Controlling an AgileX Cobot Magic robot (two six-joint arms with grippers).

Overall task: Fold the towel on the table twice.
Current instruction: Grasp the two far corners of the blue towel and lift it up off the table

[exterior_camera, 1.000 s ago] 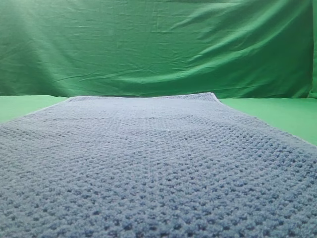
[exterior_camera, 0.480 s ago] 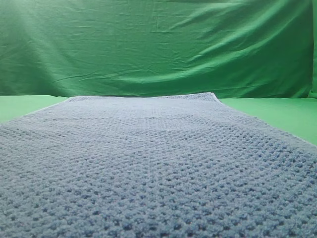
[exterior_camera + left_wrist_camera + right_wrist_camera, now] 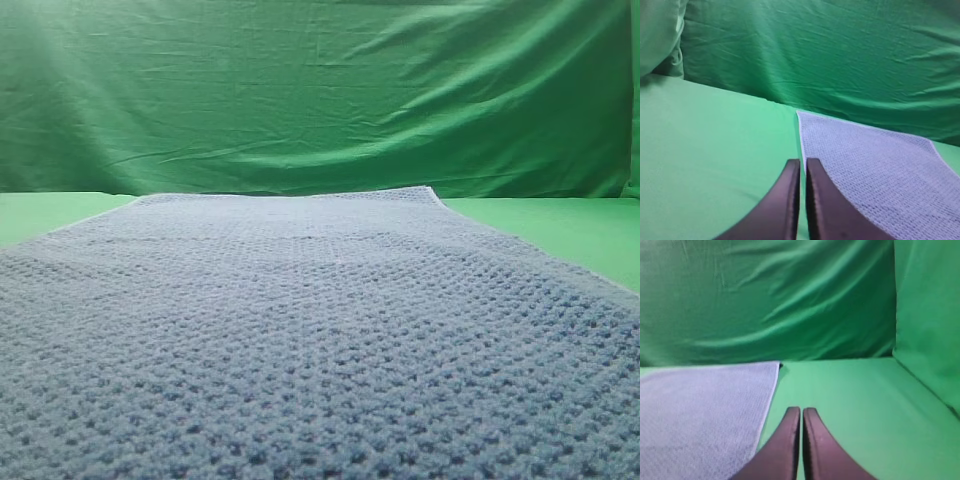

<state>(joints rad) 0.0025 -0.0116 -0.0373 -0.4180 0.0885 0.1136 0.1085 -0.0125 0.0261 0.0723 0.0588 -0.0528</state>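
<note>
Starting at your left, the left gripper (image 3: pixel 800 165) hangs above the bare green surface (image 3: pixel 710 150), its fingers (image 3: pixel 790 172) drawn narrow with a thin slit between them and nothing held. Just to its right you see the towel (image 3: pixel 865 165), spread flat and unfolded on the surface, its pale edge running near the fingertips. Further right, beyond the towel's other edge, your right gripper (image 3: pixel 801 412) sits over bare surface with fingers pressed together, empty. A wrinkled green backdrop (image 3: pixel 320 90) hangs behind.
</note>
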